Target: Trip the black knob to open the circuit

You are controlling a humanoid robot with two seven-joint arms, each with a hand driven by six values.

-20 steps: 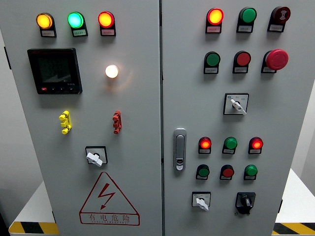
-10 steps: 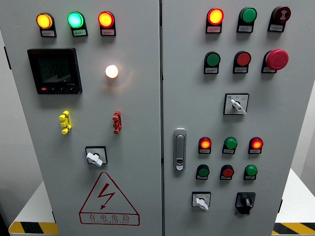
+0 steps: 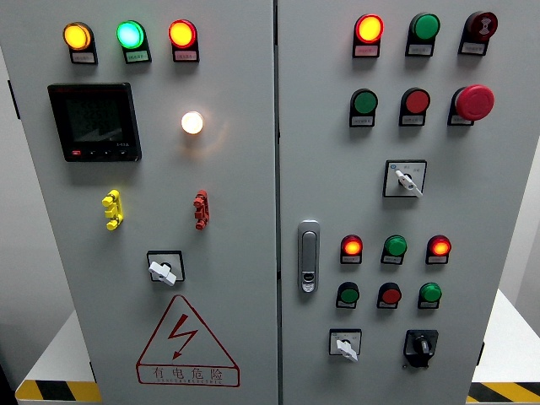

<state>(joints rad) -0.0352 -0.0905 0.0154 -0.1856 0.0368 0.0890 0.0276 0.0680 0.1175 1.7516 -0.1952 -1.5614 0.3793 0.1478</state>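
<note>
A grey electrical cabinet (image 3: 253, 169) with two doors fills the view. The left door carries a black digital meter (image 3: 94, 121) at upper left, a red-bordered warning triangle (image 3: 186, 342) near the bottom, a lit white lamp (image 3: 192, 122), and a white selector switch (image 3: 164, 268). The right door has a silver door handle (image 3: 309, 256) at its left edge and a red mushroom button (image 3: 473, 102) at upper right. The black knob (image 3: 420, 346) sits at the right door's lower right, just right of a white switch (image 3: 344, 344). No robot hand shows, so its state cannot be told.
</note>
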